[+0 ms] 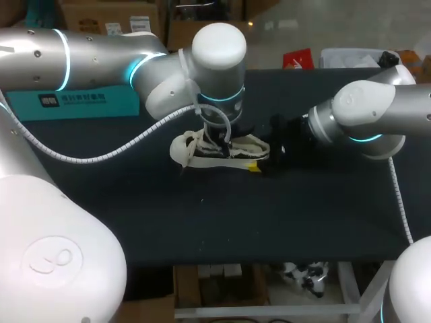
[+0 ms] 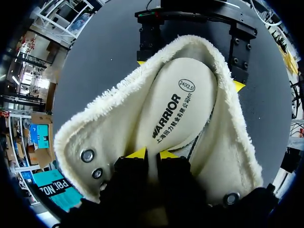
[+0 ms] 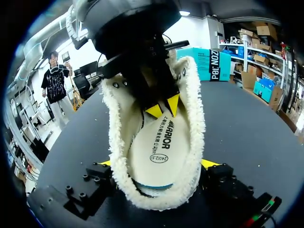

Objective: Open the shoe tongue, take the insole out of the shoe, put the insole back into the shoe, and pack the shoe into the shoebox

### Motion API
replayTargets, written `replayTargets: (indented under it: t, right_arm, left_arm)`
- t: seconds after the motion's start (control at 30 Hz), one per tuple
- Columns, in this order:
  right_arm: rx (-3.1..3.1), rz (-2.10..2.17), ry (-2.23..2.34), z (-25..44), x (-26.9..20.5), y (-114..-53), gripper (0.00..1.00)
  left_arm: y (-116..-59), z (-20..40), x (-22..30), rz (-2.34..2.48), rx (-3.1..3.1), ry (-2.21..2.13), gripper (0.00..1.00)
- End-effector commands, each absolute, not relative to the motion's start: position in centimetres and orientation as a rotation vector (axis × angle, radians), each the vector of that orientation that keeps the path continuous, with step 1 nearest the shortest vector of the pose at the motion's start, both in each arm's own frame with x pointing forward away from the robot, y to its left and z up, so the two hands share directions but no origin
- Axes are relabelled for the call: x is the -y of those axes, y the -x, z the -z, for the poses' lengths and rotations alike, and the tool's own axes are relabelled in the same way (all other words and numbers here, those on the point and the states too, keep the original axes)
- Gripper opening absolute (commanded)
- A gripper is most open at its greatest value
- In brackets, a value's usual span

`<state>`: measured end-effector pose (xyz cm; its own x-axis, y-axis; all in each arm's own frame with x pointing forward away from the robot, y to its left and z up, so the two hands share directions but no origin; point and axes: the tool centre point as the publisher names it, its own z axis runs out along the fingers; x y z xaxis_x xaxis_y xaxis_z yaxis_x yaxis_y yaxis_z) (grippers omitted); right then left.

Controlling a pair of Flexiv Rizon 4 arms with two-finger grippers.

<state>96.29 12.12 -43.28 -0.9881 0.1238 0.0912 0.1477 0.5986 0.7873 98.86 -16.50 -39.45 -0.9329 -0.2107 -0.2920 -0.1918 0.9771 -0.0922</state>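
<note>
"Cream fleece lines the shoe [image 1: 222, 149], which sits in the middle of the dark desk [image 1: 202, 222] with its mouth spread wide. Why two arms on it?"

"One steadies, one works. The right tool [image 3: 157, 163] stands wide apart, a yellow tip on either side of the heel, clasping it so the shoe cannot slide or tip."

"And the left tool [image 2: 152, 153]?"

"It reaches down into the opening from above, at the forepart of the insole [image 2: 175, 109]. Its fingers are almost together with a cream sliver between them, so I judge it pinches the insole's edge."

"Is the insole out?"

"No; most of it lies flat inside, printed side up. Whether this grip is for drawing it out or seating it back, I cannot tell."

"The shoebox [image 1: 74, 101]?"

"Teal, at the desk's far left edge, well apart from the shoe, out of the way until packing."
</note>
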Motion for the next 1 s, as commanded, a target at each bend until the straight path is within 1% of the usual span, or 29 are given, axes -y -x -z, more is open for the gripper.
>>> replayTargets:
  t: [0.03,0.5,1.0]
  right_arm:
    - [2.778,1.376,0.225,43.9,-12.2,-95.6,0.0]
    - [2.778,1.376,0.225,43.9,-12.2,-95.6,0.0]
    - [2.778,1.376,0.225,43.9,-12.2,-95.6,0.0]
  left_arm:
    - [-101.4,42.5,16.0,0.186,-2.85,0.264,0.0]
    - [-97.5,36.1,17.1,0.397,-2.914,0.175,0.0]
    - [-95.4,33.1,18.3,0.588,-2.968,0.143,0.0]
